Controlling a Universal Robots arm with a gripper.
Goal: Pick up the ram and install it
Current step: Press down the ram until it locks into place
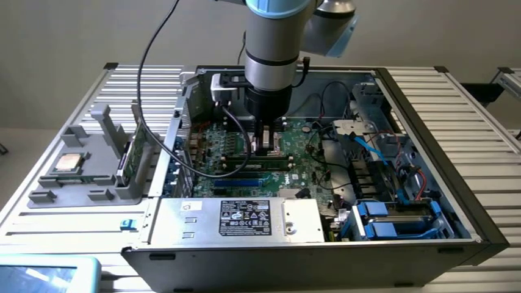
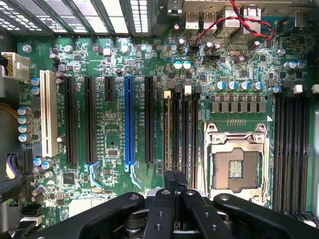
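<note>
Open computer case point(image 1: 480, 235), lying on its side on a slatted metal surface point(image 1: 57, 207). Contents: green motherboard point(image 1: 301, 168), with black expansion slots point(image 2: 89, 119), one blue slot point(image 2: 129, 122), one white slot point(image 2: 48, 112), and an empty silver processor socket point(image 2: 236, 167); metal power-supply box point(image 1: 236, 218) with a printed label at the near wall; blue drive carriers point(image 1: 382, 221) at the exterior view's right; loose black and blue cables.

Ram point(image 1: 258, 162): long narrow green stick, lying along the memory slots point(image 2: 179, 134) on the motherboard, directly under the arm.

Pincer point(image 2: 173, 175): closed, fingers point(image 1: 264, 139) together, tips down just over the ram; whether they touch it cannot be told.

Grey holder tray point(image 1: 82, 177), on the surface at the exterior view's left. Contents: a square silver chip point(image 1: 67, 163) lying flat; a green card point(image 1: 133, 155) standing on edge in a slot.
</note>
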